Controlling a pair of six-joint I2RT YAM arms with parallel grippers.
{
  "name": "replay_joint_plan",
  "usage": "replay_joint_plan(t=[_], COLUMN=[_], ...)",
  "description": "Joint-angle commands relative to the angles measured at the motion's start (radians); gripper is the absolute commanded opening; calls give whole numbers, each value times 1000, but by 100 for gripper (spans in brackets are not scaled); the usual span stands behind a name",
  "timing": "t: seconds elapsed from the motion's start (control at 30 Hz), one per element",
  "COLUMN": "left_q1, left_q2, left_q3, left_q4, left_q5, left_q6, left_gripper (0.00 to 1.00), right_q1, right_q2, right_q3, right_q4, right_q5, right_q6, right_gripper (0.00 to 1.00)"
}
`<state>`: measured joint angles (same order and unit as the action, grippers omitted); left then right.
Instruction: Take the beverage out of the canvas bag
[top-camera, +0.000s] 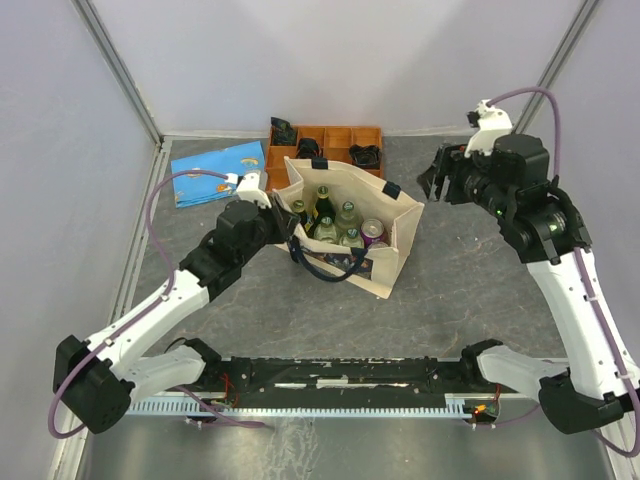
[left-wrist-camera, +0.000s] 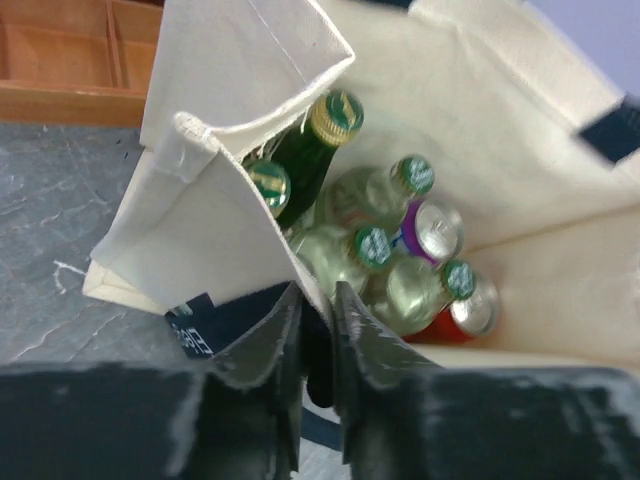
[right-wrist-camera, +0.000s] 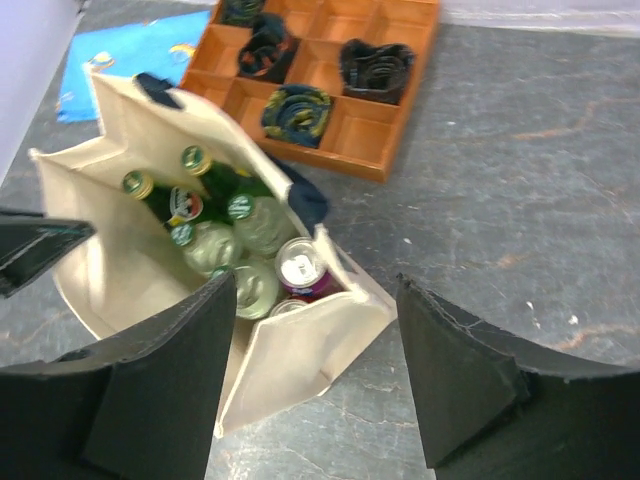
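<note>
The cream canvas bag (top-camera: 392, 250) stands open in the middle of the table, with navy handles and a dark print on its front. Inside are several glass bottles with green caps (left-wrist-camera: 373, 245), two dark green bottles (left-wrist-camera: 318, 145), a purple can (right-wrist-camera: 300, 268) and a red can (left-wrist-camera: 468, 315). My left gripper (top-camera: 289, 222) is shut on the bag's left rim (left-wrist-camera: 300, 262) and holds it between the fingers (left-wrist-camera: 318, 296). My right gripper (top-camera: 431, 184) is open and empty, up in the air to the right of the bag, looking down at its right corner (right-wrist-camera: 315, 285).
An orange compartment tray (top-camera: 367, 135) with rolled dark items stands behind the bag. A blue patterned pouch (top-camera: 215, 170) lies at the back left. Grey walls close in the table on three sides.
</note>
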<state>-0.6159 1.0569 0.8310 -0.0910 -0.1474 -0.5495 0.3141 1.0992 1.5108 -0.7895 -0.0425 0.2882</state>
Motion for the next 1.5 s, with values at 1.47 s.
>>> replay_joint_plan(t=[1.47], left_q1=[-59], left_q2=[-68], left_q3=[-331], left_q4=[-5], left_q5=[60], left_q6=[-26], left_gripper=[3], right_q1=[551], right_q2=[131], right_q3=[-580], right_q4=[59], right_q5=[398], right_q6=[194], right_gripper=[57])
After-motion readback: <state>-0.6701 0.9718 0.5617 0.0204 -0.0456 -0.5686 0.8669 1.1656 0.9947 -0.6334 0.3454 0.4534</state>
